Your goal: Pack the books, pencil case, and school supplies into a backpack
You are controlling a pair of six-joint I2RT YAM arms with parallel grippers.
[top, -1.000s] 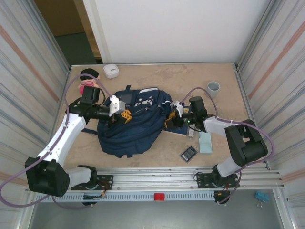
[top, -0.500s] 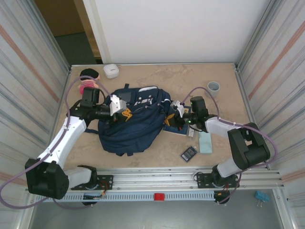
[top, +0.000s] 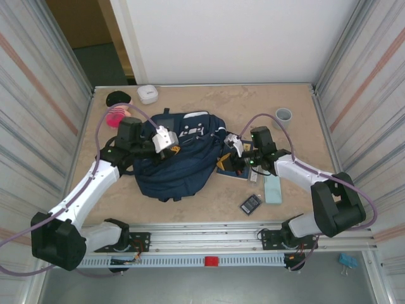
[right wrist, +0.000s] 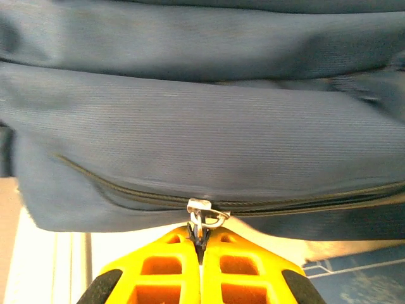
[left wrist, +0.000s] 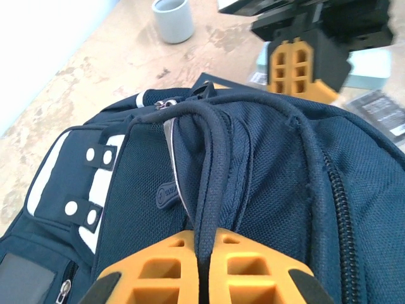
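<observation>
The navy backpack (top: 180,158) lies mid-table, its top toward the right. My left gripper (top: 172,149) is shut on the backpack's dark carry loop (left wrist: 205,190), which runs between its orange fingers (left wrist: 158,272). At the backpack's right edge my right gripper (top: 224,162) is shut on the metal zipper pull (right wrist: 204,215) of a shut zipper. The dark navy book (top: 239,173) lies flat under the right gripper. Right of it lie the pale teal pencil case (top: 273,188), the gridded dark grey rectangle (top: 250,203) and a small silvery bar (top: 254,178).
A grey cup (top: 283,115) stands at the back right. A small white box (top: 147,94) sits at the back left, with a pink object (top: 116,117) and a black one (top: 116,97) nearby. Corrugated walls close in both sides, and a rail runs along the near edge.
My right gripper has shut on the zipper pull. My left gripper has turned and moved slightly toward the back with the carry loop.
</observation>
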